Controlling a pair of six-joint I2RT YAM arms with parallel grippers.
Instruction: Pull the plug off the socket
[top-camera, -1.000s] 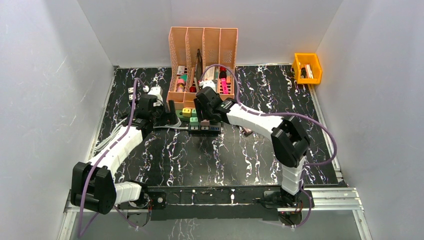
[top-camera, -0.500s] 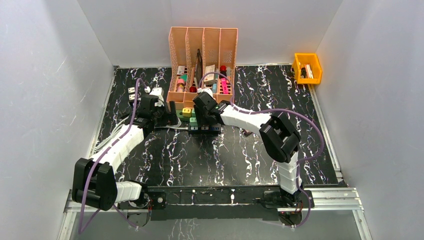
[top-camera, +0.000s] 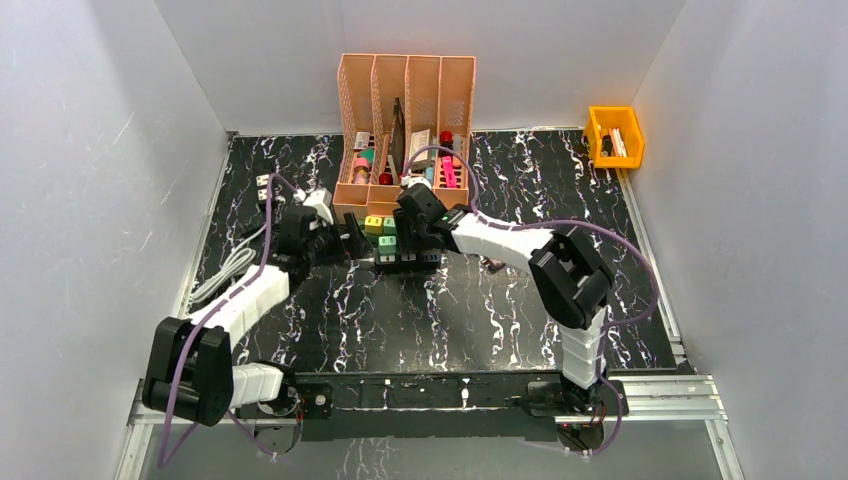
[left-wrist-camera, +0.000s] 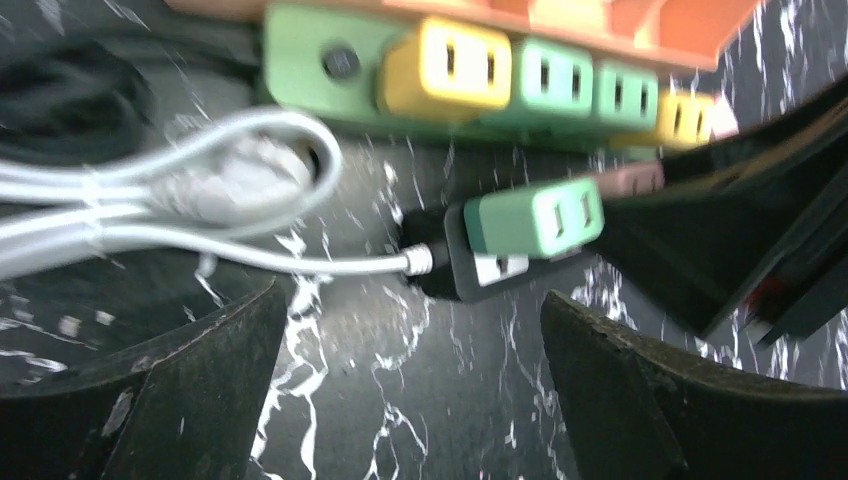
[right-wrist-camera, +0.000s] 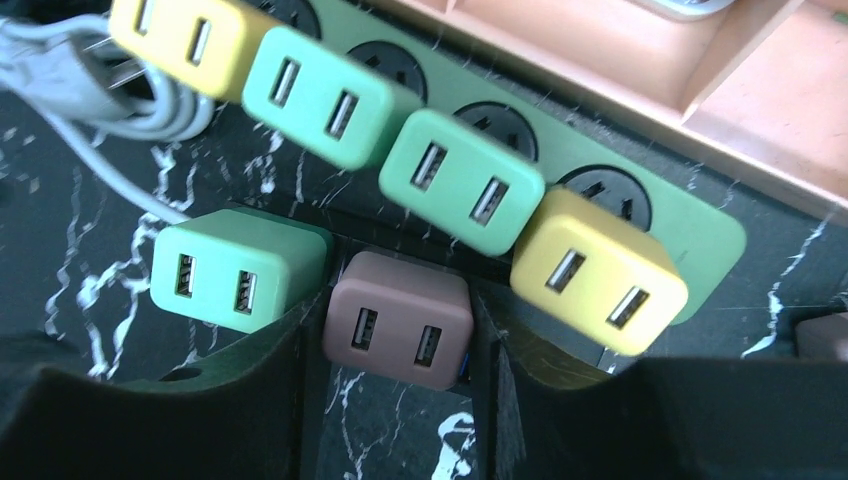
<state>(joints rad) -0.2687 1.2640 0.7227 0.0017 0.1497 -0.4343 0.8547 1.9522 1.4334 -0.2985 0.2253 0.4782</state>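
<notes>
A brown USB plug (right-wrist-camera: 398, 318) sits in a black power strip (top-camera: 408, 260) beside a mint-green plug (right-wrist-camera: 236, 268). My right gripper (right-wrist-camera: 396, 345) comes down over the strip, its two fingers pressed against the brown plug's left and right sides. My left gripper (left-wrist-camera: 410, 335) is open and empty, low over the table just left of the strip's end (left-wrist-camera: 470, 275), where a white cable (left-wrist-camera: 200, 180) enters it. The green plug (left-wrist-camera: 535, 215) and the right gripper's dark body (left-wrist-camera: 720, 250) show ahead of the left gripper. In the top view both grippers, left (top-camera: 347, 240) and right (top-camera: 412, 248), meet at the strip.
A green power strip (right-wrist-camera: 700, 235) carrying yellow and green plugs lies right behind, against the orange file organizer (top-camera: 405, 100). Coiled white cable (top-camera: 225, 270) lies at the left. A yellow bin (top-camera: 614, 135) stands at the far right.
My left gripper has slid right, closer to the black strip's end. My right gripper has come down and settled over the brown plug.
</notes>
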